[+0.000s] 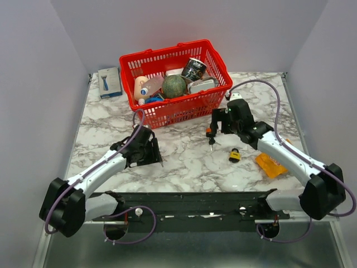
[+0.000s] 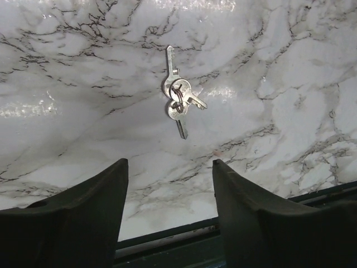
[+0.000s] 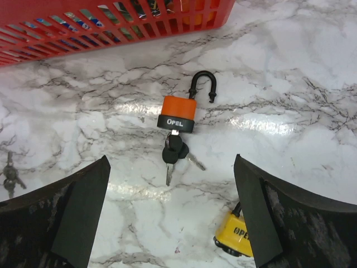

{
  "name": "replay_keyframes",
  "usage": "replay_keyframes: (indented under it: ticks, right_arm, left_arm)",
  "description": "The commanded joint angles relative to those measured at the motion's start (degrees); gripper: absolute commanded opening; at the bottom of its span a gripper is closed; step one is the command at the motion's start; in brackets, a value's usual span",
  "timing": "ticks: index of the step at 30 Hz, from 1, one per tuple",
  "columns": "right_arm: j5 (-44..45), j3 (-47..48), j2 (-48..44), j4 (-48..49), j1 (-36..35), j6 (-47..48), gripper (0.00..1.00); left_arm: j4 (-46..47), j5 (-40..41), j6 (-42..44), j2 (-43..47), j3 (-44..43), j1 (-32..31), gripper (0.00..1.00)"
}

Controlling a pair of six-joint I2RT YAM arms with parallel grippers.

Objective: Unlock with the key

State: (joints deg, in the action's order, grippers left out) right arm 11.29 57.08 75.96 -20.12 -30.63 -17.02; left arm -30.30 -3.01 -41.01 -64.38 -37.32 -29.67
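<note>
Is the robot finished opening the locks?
The orange padlock looks done: shackle open, key in it. Nothing is held: the open left tool hangs over loose keys, the right tool is open too. The yellow padlock may be left.

Marble-look table (image 1: 184, 163) w/ plain grey walls (image 1: 167, 22) on 3 sides.

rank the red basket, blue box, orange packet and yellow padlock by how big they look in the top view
1. red basket, by far the largest
2. blue box and orange packet: they look about alike, so not ranked against each other
3. yellow padlock, the smallest
</note>
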Motion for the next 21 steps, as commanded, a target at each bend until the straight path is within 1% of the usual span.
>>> replay_keyframes:
  ticks: [1, 6, 8, 10, 12, 13, 15, 16, 18, 19, 20, 21]
  right_arm:
    - [-2.41, -2.76, -5.81, -4.13, 0.22, -3.55, 1.00]
    - [-2.59, -2.68, -11.18, -8.53, 0.22, -4.25, 1.00]
    - [-2.41, -2.59, -13.20, -9.67, 0.22, -3.90, 1.00]
    - [-2.50, -2.50, -14.35, -10.20, 0.22, -3.64, 1.00]
    - [-2.94, -2.50, -15.31, -10.82, 0.22, -3.38, 1.00]
    - [-3.11, -2.33, -15.58, -11.08, 0.22, -3.29, 1.00]
    - [-3.55, -2.15, -16.02, -11.87, 0.22, -3.11, 1.00]
    - [-3.73, -2.15, -16.37, -12.13, 0.22, -3.37, 1.00]
    - [-4.52, -2.50, -16.90, -12.14, 0.22, -3.81, 1.00]
    - [-4.87, -2.76, -17.25, -12.14, 0.22, -3.99, 1.00]
    - [-5.66, -2.85, -17.43, -12.14, 0.22, -4.08, 1.00]
    - [-6.10, -2.68, -17.60, -12.22, 0.22, -3.99, 1.00]
  left_arm:
    - [5.51, 0.63, -1.70, -4.42, 0.23, 0.05, 0.66]
    - [9.38, 0.55, -2.14, -10.40, -1.43, 0.05, 0.63]
    - [10.61, 0.37, -2.14, -13.66, -2.14, -0.04, 0.59]
    - [11.05, 0.81, -1.96, -16.38, -3.28, -0.21, 0.52]
    - [11.32, 1.33, -1.96, -17.62, -4.25, -0.30, 0.47]
    - [11.32, 1.86, -2.05, -18.58, -4.60, -0.30, 0.39]
    - [10.36, 2.39, -2.14, -19.29, -5.48, -0.65, 0.29]
    - [10.18, 2.56, -1.70, -19.38, -5.66, -1.00, 0.22]
    - [10.26, 4.23, -0.83, -19.21, -5.57, -1.62, 0.15]
    - [10.35, 4.41, -0.30, -19.29, -5.40, -1.71, 0.06]
    - [9.83, 4.41, 0.49, -19.55, -5.39, -1.62, 0.00]
    - [9.30, 4.50, 1.02, -19.56, -5.74, -1.79, 0.00]
